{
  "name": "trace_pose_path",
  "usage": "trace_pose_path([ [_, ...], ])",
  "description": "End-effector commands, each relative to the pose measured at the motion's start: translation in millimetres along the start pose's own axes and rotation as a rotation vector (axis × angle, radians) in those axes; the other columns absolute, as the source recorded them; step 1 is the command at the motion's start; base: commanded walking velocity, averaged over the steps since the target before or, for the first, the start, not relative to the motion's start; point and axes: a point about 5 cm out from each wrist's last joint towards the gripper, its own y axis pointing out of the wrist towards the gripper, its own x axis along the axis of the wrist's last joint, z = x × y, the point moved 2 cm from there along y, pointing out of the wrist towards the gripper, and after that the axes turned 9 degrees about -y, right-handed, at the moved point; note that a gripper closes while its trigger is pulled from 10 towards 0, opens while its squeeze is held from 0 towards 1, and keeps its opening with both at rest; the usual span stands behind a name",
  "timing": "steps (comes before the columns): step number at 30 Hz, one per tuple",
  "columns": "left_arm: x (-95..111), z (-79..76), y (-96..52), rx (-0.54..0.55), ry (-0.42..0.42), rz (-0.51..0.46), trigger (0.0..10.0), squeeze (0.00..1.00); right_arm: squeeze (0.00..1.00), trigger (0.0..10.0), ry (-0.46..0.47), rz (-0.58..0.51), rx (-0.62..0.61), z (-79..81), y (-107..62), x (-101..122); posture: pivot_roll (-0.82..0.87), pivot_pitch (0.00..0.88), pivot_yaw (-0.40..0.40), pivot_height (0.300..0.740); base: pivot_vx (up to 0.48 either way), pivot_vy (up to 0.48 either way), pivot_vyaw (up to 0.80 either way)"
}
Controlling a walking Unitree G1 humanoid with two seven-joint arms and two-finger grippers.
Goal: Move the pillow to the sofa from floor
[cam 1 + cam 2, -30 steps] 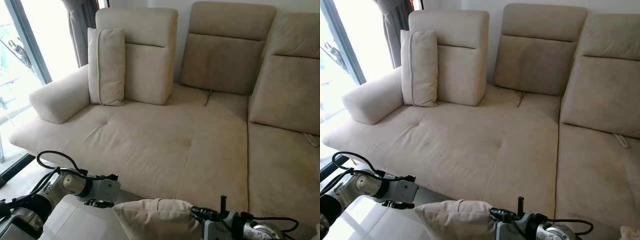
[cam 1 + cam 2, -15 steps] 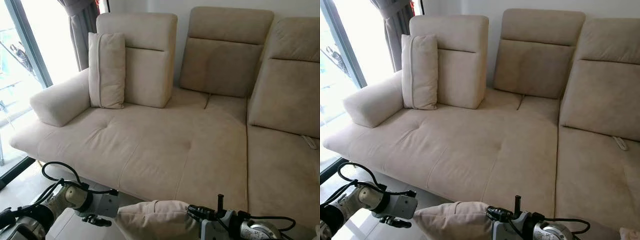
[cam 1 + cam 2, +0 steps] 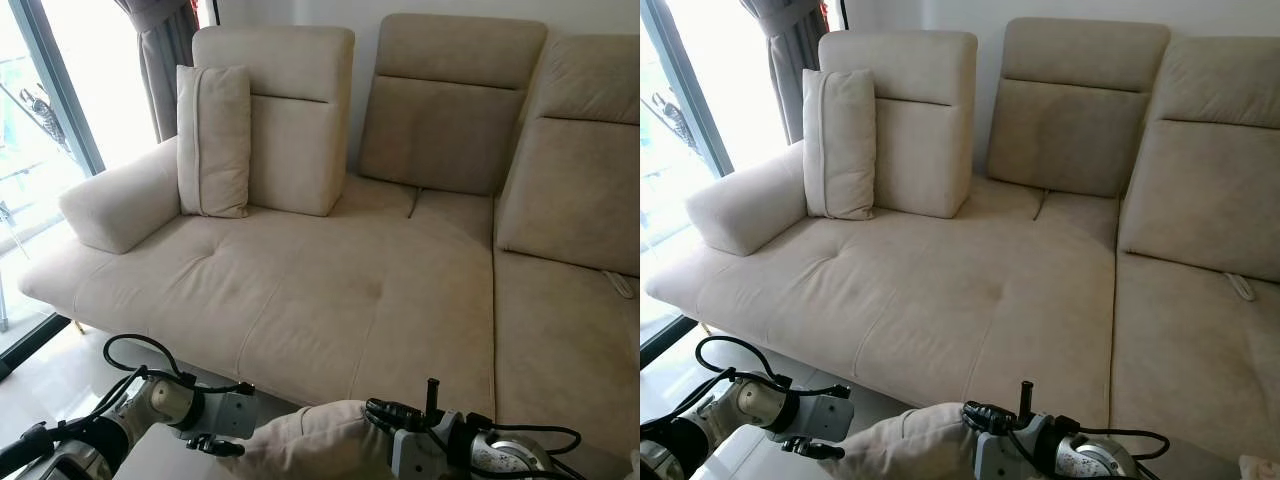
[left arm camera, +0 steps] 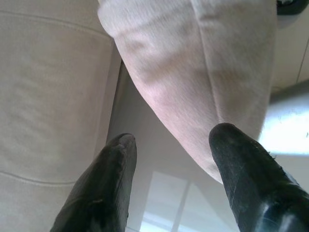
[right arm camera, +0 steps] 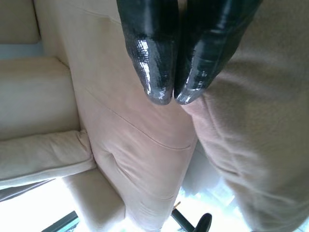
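Beige suede-like fabric covered nearly everything in front of the robot. The soft beige pillow (image 3: 320, 445) hung low between the 2 arms, just off the front edge of the big beige corner sofa (image 3: 330, 290) and above the pale glossy floor (image 3: 40, 375) — not yet on the seat. The right claw (image 5: 166, 94) was clenched on the pillow's edge, its 2 black fingertips pressed together with the cloth bunched beside them. The left claw (image 4: 171, 150) stood released, its fingers (image 4: 246, 169) spread wide, 1 of them over the pillow's corner while the other hung apart over the floor; in the head views that claw sat at the pillow's left end.

On the sofa, a second upright beige cushion (image 3: 212, 140) leaned against the left backrest, just beside the rounded armrest (image 3: 120, 200). A grey curtain (image 3: 165, 50) hung behind the armrest, next to a bright glass door (image 3: 40, 120). A small pale strap (image 3: 1240, 285) lay on the right-hand seat section.
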Motion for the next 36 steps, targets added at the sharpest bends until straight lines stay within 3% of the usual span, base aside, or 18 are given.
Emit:
trace_pose_path([
  [1,-4.1,-3.9,1.4,-0.001,-0.028,0.007,10.0,0.00,0.00,0.0,-0.032,-0.043,-0.100,-22.0,2.4,9.2,-0.01,0.018,0.048,0.600,0.000,0.000,0.00],
  [9,-16.0,-6.6,-8.5,-0.033,-0.046,0.040,10.0,0.00,0.00,0.0,-0.037,0.012,-0.116,-22.3,-2.0,-0.4,-0.01,0.016,0.049,0.600,0.000,0.000,0.00],
  [10,-21.6,2.1,-19.8,-0.001,-0.052,0.064,10.0,0.00,0.00,0.0,-0.036,0.043,-0.123,-20.7,-3.3,-4.5,-0.01,0.018,0.051,0.600,0.000,0.000,0.00],
  [16,-28.0,10.6,-35.9,0.010,-0.080,0.078,10.0,0.00,0.00,0.0,-0.039,0.072,-0.149,-23.1,-4.4,-8.0,0.00,0.013,0.053,0.600,0.000,0.000,0.00],
  [19,-29.3,8.7,-35.5,0.001,-0.079,0.085,10.0,0.00,0.00,0.0,-0.041,0.061,-0.162,-26.8,-3.3,-5.0,0.00,0.013,0.053,0.600,0.000,0.000,0.00],
  [27,-13.2,-7.8,-12.5,-0.076,-0.057,0.022,10.0,0.00,0.00,0.0,-0.072,0.007,-0.215,-46.1,4.1,9.8,-0.01,0.008,0.056,0.600,0.000,0.000,0.00],
  [36,-11.0,-14.4,-7.2,-0.104,-0.067,0.009,10.0,0.00,0.00,0.0,-0.101,0.006,-0.272,-60.1,6.2,14.0,-0.01,0.008,0.056,0.600,0.000,0.000,0.00],
])
